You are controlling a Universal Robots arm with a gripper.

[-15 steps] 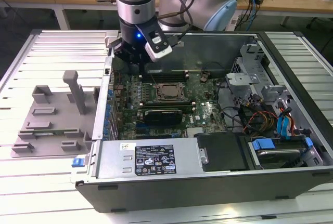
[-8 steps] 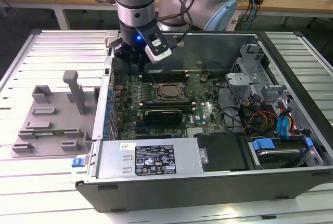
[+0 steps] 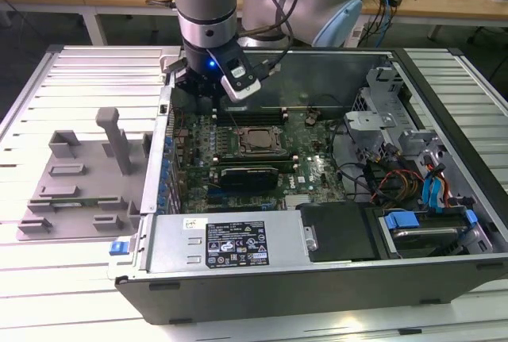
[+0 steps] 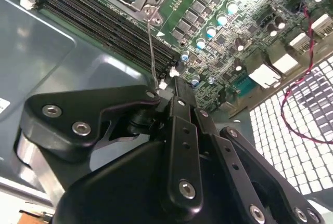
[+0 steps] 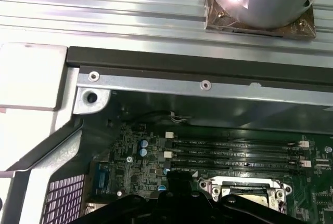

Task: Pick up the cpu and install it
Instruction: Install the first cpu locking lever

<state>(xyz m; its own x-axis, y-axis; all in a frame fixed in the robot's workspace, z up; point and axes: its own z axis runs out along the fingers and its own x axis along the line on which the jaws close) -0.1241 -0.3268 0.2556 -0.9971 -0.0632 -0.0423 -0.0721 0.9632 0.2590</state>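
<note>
Matt black metal gripper, glossy green motherboard, ribbed bare-metal table

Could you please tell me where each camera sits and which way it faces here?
Exterior view: off the arm, looking down into the open computer case; the arm and gripper hang over the motherboard.
Second wrist view: on the wrist, looking past the gripper's black linkage at the memory slots.
First wrist view: on the wrist, facing the case wall.
Both wrist views share the socket.
</note>
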